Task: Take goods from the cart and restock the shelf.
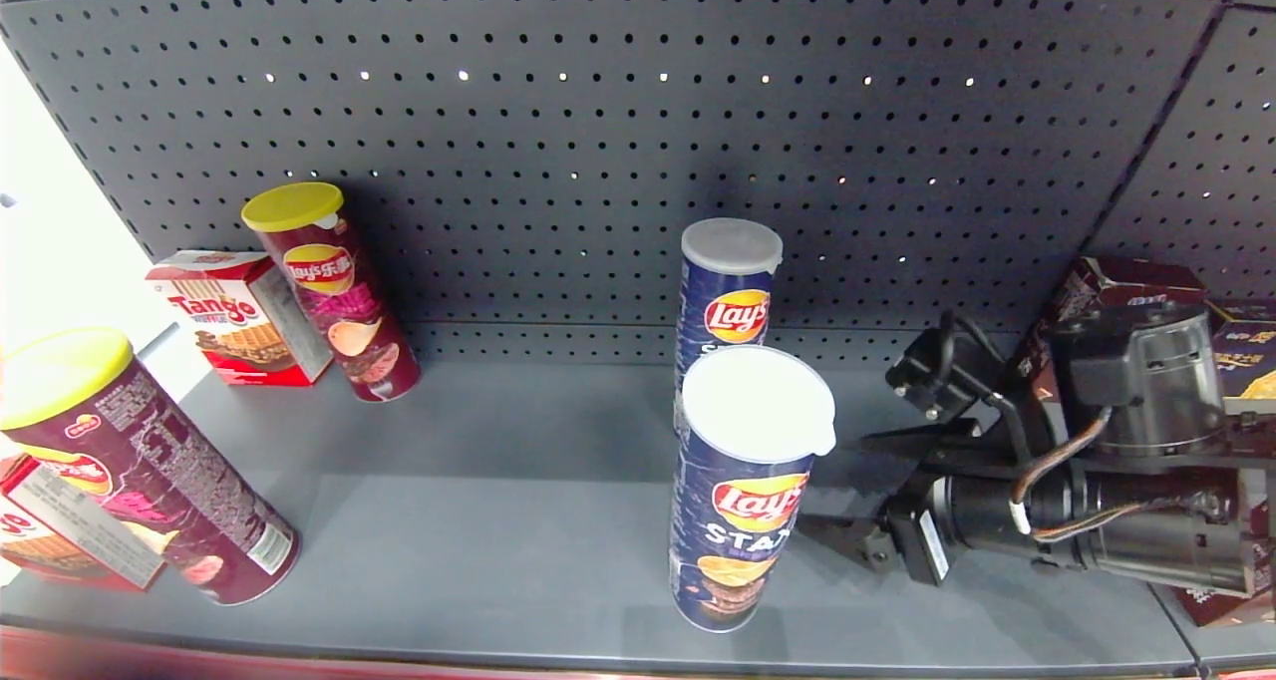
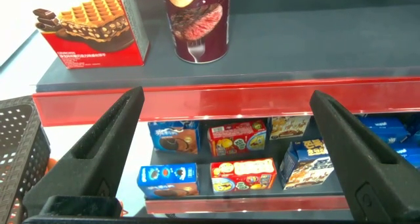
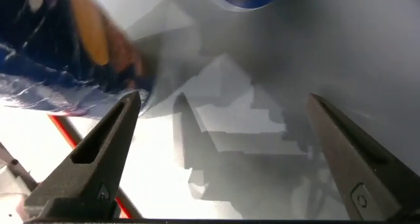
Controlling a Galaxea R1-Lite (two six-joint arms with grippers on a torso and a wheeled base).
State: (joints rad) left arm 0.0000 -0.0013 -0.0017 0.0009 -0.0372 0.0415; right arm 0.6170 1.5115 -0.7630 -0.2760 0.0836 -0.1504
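Note:
Two blue crisp cans with white lids stand upright mid-shelf, one at the front (image 1: pixel 743 491) and one behind it (image 1: pixel 728 291). My right gripper (image 1: pixel 835 481) lies just right of the front can, open, its fingers pointing at the can and holding nothing. In the right wrist view the open right gripper (image 3: pixel 223 109) has the blue can (image 3: pixel 59 60) off to one side over the grey shelf. My left gripper (image 2: pixel 226 112) is open and empty, below and in front of the shelf's red edge (image 2: pixel 223 96), beside a black mesh cart (image 2: pixel 20 145).
Two maroon cans with yellow lids (image 1: pixel 334 291) (image 1: pixel 140 471) and two red wafer boxes (image 1: pixel 239 316) stand on the shelf's left. Brown boxes (image 1: pixel 1126 281) sit at the right behind my arm. A lower shelf holds several small biscuit boxes (image 2: pixel 236 175).

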